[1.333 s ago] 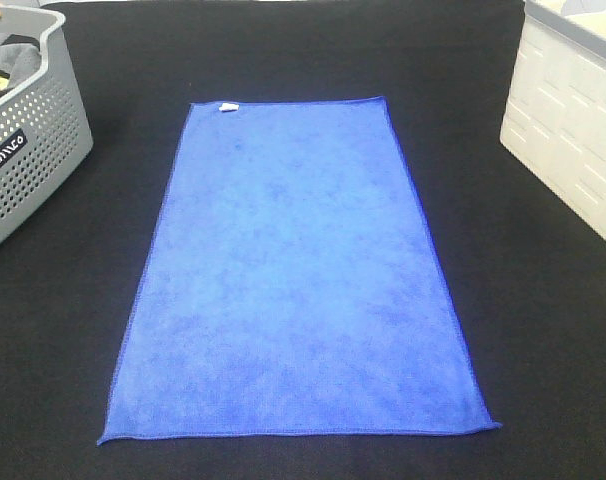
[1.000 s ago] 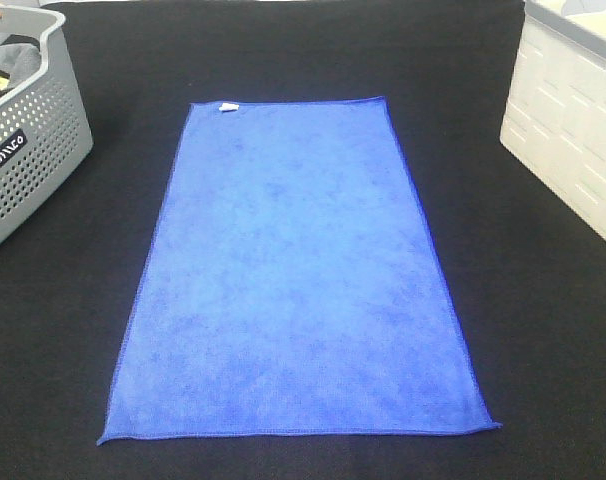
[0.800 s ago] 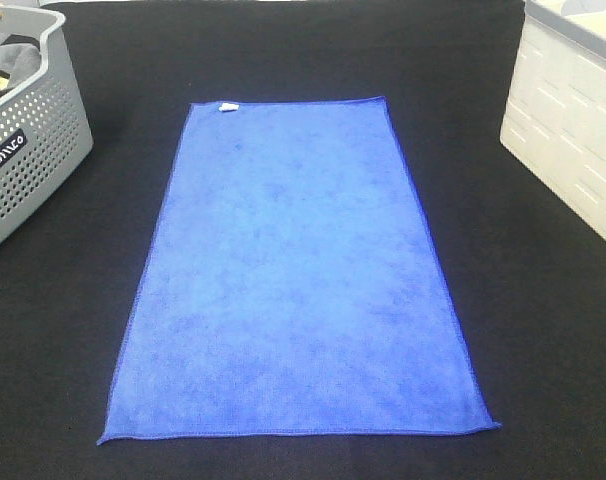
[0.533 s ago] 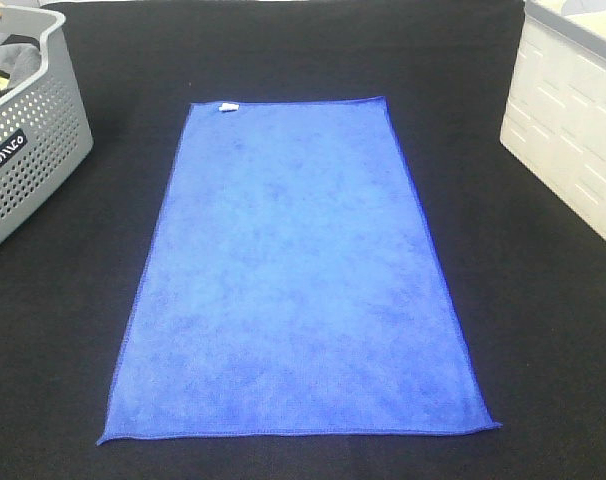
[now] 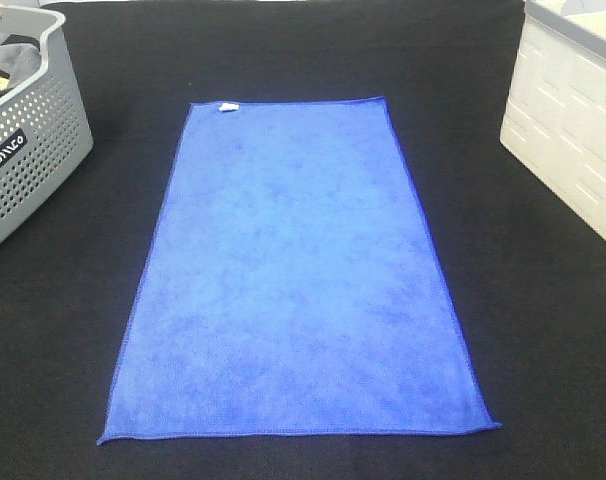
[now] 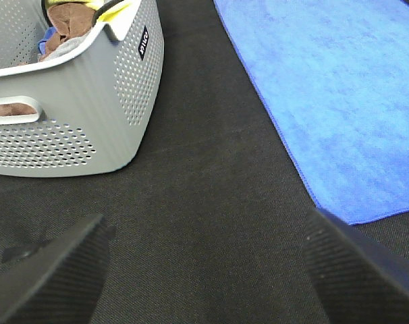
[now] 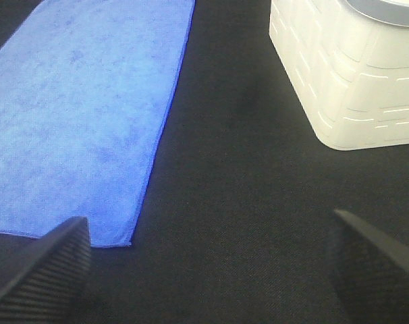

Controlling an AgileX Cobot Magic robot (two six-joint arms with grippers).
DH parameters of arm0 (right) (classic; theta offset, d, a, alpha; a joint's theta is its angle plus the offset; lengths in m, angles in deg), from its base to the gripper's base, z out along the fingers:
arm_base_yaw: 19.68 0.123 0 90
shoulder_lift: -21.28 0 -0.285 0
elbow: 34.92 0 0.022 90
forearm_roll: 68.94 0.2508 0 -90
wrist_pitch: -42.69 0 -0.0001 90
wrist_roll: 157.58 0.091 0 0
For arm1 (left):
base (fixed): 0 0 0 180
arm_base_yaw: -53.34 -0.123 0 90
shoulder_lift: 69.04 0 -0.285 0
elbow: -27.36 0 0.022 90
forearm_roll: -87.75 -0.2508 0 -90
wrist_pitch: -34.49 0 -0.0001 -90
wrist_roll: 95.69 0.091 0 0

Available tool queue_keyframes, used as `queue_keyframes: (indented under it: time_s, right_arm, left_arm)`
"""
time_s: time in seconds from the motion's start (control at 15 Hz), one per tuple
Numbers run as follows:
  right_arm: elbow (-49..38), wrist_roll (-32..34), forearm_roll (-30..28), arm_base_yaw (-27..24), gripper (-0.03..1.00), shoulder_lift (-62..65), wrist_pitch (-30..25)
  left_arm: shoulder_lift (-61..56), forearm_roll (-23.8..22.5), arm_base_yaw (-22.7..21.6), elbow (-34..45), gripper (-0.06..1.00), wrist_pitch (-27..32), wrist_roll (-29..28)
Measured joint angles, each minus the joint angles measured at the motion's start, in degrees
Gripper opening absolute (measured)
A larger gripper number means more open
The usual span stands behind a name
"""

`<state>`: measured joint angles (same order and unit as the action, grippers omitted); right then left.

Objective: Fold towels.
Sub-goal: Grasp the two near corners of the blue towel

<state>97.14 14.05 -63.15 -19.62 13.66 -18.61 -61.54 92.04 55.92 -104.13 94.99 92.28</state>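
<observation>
A blue towel (image 5: 298, 275) lies spread flat on the black table, its long side running from near to far, with a small white tag (image 5: 227, 107) at its far left corner. It also shows in the left wrist view (image 6: 339, 94) and the right wrist view (image 7: 83, 108). No arm shows in the exterior high view. My left gripper (image 6: 204, 283) is open and empty above bare black table, off the towel's near left corner. My right gripper (image 7: 211, 273) is open and empty above bare black table, off the towel's near right corner.
A grey perforated basket (image 5: 28, 150) holding several crumpled cloths (image 6: 69, 17) stands at the far left. A white ribbed bin (image 5: 573, 120) stands at the far right and shows in the right wrist view (image 7: 346, 74). The black table cloth (image 5: 523, 330) surrounds the towel.
</observation>
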Motion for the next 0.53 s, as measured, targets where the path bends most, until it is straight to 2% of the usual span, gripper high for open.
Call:
queue_keyframes:
  time_s: [0.53]
  right_arm:
    - [0.0, 0.0, 0.0, 0.0, 0.87, 0.0, 0.0]
  left_arm:
    - [0.0, 0.0, 0.0, 0.0, 0.76, 0.0, 0.0]
